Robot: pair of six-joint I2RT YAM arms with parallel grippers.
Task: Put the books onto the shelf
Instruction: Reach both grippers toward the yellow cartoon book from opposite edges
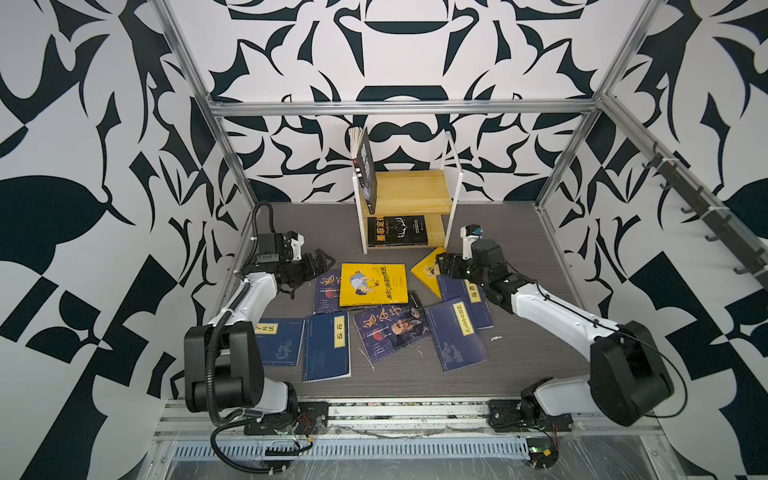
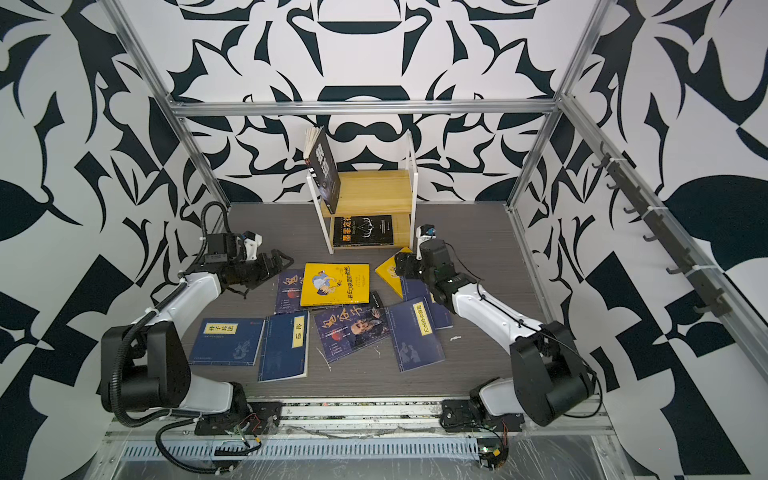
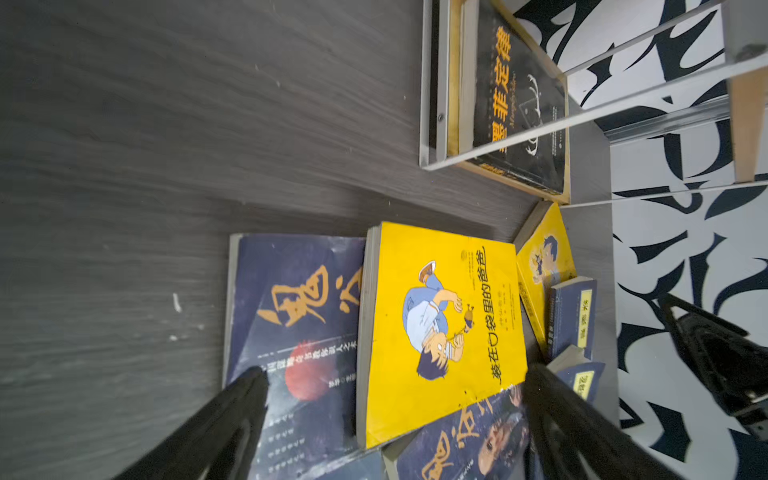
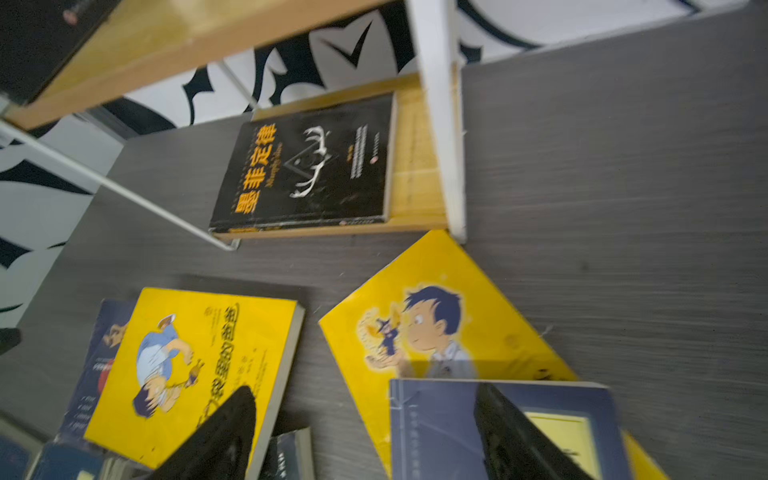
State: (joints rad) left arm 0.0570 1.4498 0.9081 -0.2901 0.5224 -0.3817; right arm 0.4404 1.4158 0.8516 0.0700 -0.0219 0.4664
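The shelf (image 1: 409, 191) (image 2: 374, 187) stands at the back. A black book (image 1: 365, 170) leans on its upper board and another (image 1: 397, 230) (image 4: 307, 166) lies flat on the lower one. Several books lie loose in front. One yellow book (image 1: 373, 284) (image 3: 436, 332) rests on navy ones (image 1: 392, 332). A second yellow book (image 1: 426, 270) (image 4: 436, 291) lies partly under a navy book (image 4: 436, 424). My right gripper (image 1: 442, 266) (image 4: 365, 415) hovers open over that pair. Left of the pile, my left gripper (image 1: 322, 259) (image 3: 395, 386) is wide open and holds nothing.
More navy books (image 1: 280, 343) (image 1: 326, 347) (image 1: 457, 336) lie toward the front of the dark table (image 1: 532, 340). Aluminium frame posts (image 1: 232, 166) and patterned walls close in the sides and back. A rack of hooks (image 1: 706, 212) runs along the right wall.
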